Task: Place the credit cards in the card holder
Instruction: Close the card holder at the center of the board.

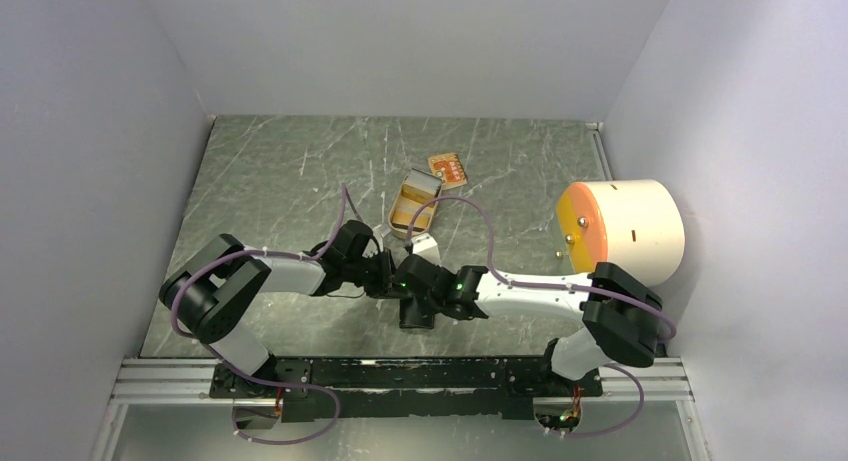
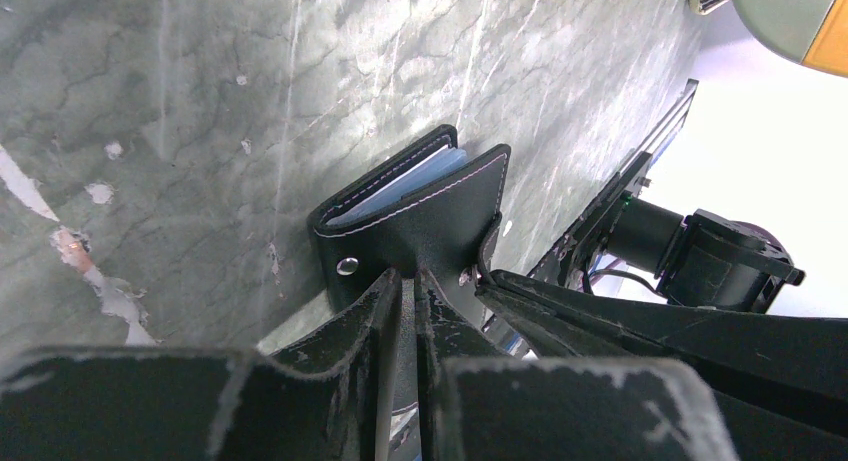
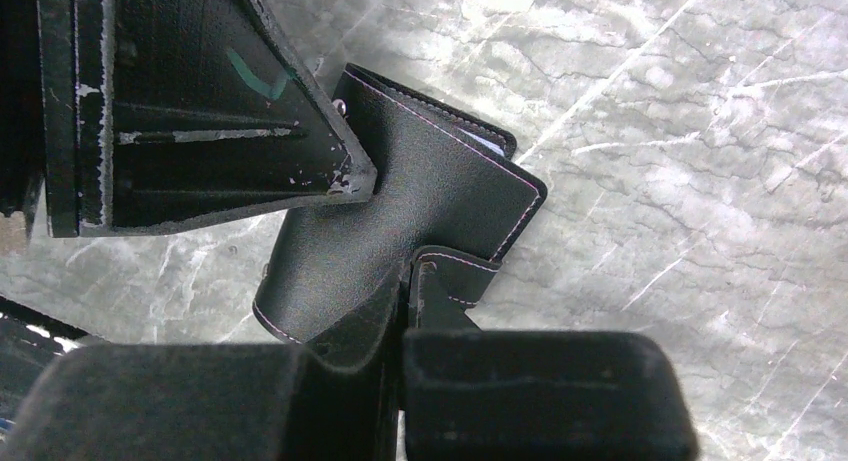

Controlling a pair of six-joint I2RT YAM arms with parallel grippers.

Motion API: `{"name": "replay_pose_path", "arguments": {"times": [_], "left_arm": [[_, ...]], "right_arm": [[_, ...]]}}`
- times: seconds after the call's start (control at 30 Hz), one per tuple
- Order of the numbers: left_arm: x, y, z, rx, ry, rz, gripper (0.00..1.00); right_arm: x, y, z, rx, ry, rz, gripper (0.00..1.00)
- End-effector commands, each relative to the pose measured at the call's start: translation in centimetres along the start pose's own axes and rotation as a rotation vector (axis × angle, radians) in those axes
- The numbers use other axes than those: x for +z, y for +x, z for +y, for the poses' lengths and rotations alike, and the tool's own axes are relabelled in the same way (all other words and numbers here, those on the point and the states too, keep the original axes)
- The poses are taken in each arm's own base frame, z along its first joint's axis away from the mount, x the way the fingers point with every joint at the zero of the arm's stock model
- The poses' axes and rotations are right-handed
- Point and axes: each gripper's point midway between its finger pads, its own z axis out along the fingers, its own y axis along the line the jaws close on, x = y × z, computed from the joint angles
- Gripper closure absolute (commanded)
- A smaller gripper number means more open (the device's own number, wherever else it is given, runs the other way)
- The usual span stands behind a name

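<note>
Top external alone shows an orange card (image 1: 447,168); left end effector (image 2: 408,281) and right end effector (image 3: 405,281) clamp the card holder (image 2: 430,206).

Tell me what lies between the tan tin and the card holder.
Bare table lies there, with parts of the grippers above it; the top view shows it.

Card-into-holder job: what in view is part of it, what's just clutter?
Job: card holder, pinched by left fingers and right fingers; tan-orange card.
Lying about: open tan tin; white cylinder with orange face.
</note>
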Motion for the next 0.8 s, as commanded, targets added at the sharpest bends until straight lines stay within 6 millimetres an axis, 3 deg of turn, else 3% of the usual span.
{"name": "replay_pose_path", "arguments": {"times": [0.0,0.47,0.77], "left_arm": [[0.5,1.1,1.1,0.007,-0.045,0.03,0.83],[0.5,1.1,1.1,0.007,-0.044,0.033,0.83],[0.6,1.1,1.2,0.006,-0.048,0.035,0.83]], "right_arm": [[0.3,-0.9,2.8,0.05,-0.103,-0.037,1.0],[0.9,0.5,3.3,0.042,-0.117,0.001,1.0],[0.0,0.4,4.3,0.028,-0.142,0.006,1.0]]}}
